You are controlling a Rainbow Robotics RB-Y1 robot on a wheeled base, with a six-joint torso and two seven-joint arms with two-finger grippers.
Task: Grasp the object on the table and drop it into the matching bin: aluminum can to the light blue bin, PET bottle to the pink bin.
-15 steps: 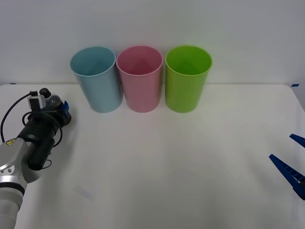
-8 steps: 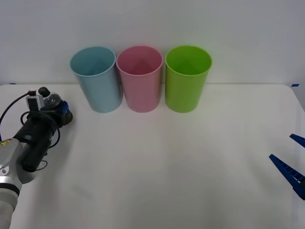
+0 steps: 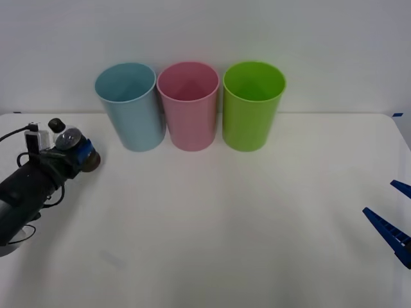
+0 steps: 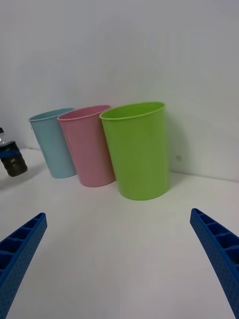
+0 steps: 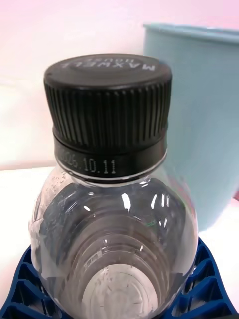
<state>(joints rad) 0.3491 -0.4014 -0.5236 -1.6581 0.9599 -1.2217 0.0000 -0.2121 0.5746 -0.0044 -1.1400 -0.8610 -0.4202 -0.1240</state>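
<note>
My left gripper (image 3: pixel 82 153) is shut on the PET bottle (image 3: pixel 72 137), a small clear bottle with a black cap and a dark label, at the far left of the white table (image 3: pixel 225 224). The left wrist view looks along the bottle (image 5: pixel 114 224) to its cap, with blue fingers (image 5: pixel 209 284) on both sides. Just right of the bottle stands the light blue bin (image 3: pixel 130 109), and the pink bin (image 3: pixel 188 106) stands beyond that. Whether the bottle's base touches the table I cannot tell. At the table's right edge, my right gripper (image 3: pixel 393 212) stands open and idle.
A bright green bin (image 3: pixel 252 106) stands right of the pink one; the three bins form a row along the back wall. From the right wrist view the green bin (image 4: pixel 139 149) is nearest, then the pink bin (image 4: pixel 89 147), the light blue bin (image 4: pixel 52 144) and the held bottle (image 4: pixel 11 162).
The left forearm has swung outward to the left. The held bottle has stayed almost in place, shifting slightly. The right arm has not moved.
</note>
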